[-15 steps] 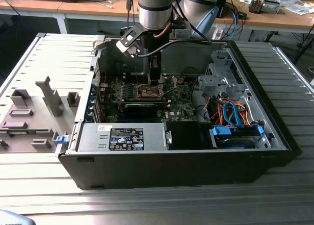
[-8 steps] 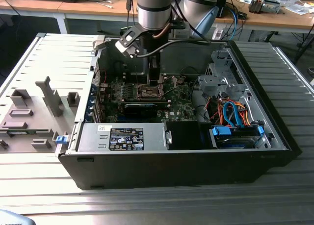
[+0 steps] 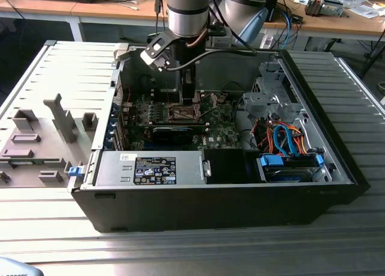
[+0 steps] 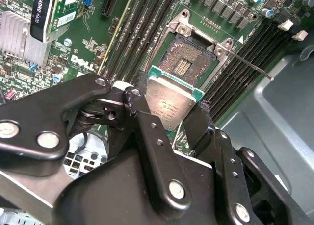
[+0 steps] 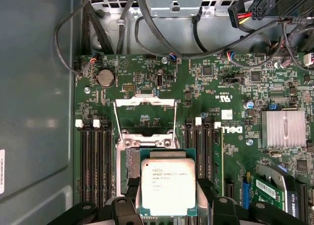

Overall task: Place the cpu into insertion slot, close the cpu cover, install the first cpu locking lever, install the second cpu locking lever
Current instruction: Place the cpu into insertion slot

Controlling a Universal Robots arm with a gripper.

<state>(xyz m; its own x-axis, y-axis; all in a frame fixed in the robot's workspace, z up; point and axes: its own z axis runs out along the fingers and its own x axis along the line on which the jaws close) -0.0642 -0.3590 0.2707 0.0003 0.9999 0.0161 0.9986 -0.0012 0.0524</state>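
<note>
Black fingers point(image 4: 147, 132) clamped on cpu point(image 4: 171, 100) at opposite edges, metal top facing both wrist cameras. Open insertion slot point(image 4: 184, 63) just beyond fingertips, contacts bare. Raised cpu cover point(image 5: 144, 102) stands farther beyond slot. Green motherboard point(image 5: 225, 87) beneath fingers.

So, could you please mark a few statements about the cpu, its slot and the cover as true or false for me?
1. The gripper grips the cpu by its edges. True.
2. The cpu is seated in the insertion slot. False: it is held off the slot, whose contacts lie bare.
3. The cpu cover is closed. False: it stands swung open.
4. The motherboard is green. True.
</note>
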